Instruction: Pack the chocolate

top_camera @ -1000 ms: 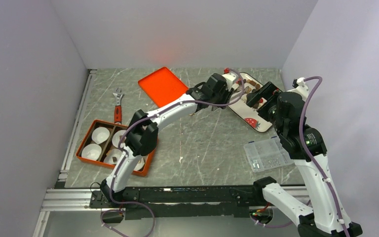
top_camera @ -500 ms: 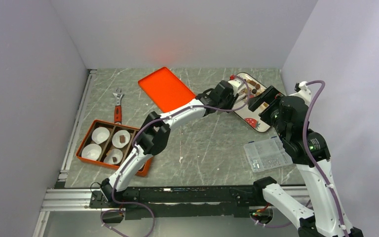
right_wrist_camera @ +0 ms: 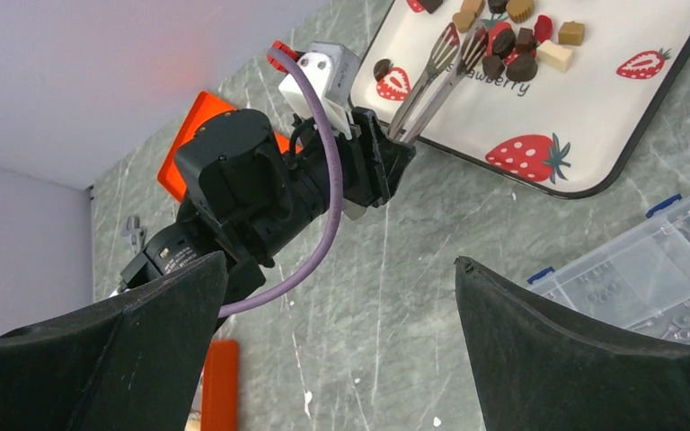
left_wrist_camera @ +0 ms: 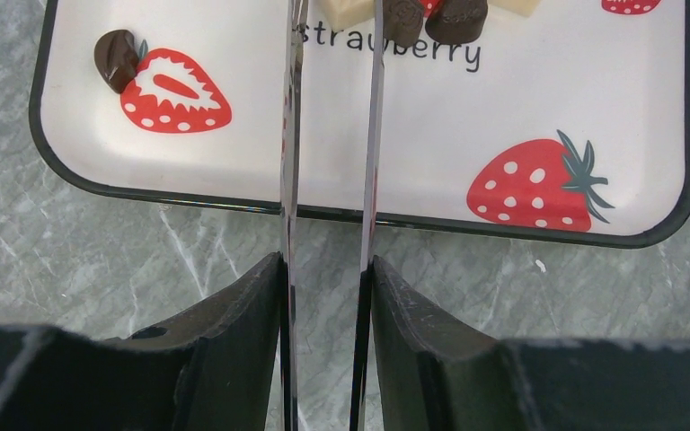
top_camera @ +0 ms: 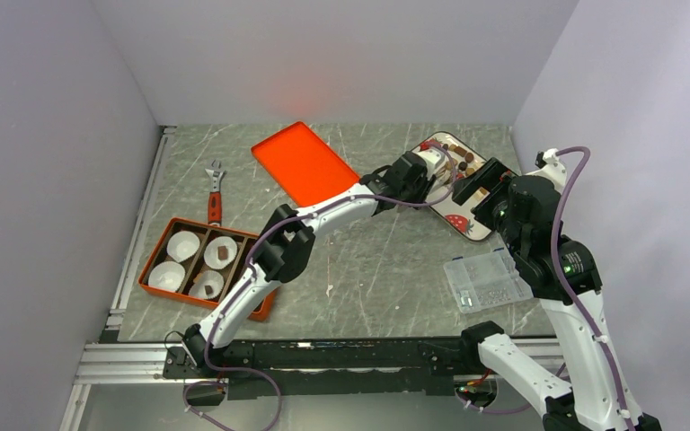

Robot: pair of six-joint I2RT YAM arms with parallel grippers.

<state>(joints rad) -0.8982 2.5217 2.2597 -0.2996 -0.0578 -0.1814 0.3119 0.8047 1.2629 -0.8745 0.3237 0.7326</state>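
Several small brown, dark and tan chocolates [right_wrist_camera: 503, 36] lie at the far end of the white strawberry-print tray [right_wrist_camera: 611, 99], which also shows in the top view [top_camera: 456, 220]. My left gripper [left_wrist_camera: 328, 265] is shut on metal tongs [left_wrist_camera: 289, 135]. The tong tips reach over the tray to the pile of pieces [left_wrist_camera: 431, 13] and stand slightly apart. One dark piece [left_wrist_camera: 115, 56] lies alone at the tray's left. My right gripper [right_wrist_camera: 341, 269] is open and empty, above the table just near of the tray. The orange box [top_camera: 146, 265] holds white paper cups [top_camera: 184, 244], some with a brown piece [top_camera: 223, 253].
An orange lid [top_camera: 301, 162] lies at the back centre. A red-handled wrench [top_camera: 215, 193] lies behind the orange box. A clear plastic parts box [top_camera: 485, 280] sits near of the tray, under my right arm. Walls close in on three sides.
My left arm has moved down, lowering the tongs over the tray to the chocolates. My right gripper has barely moved.
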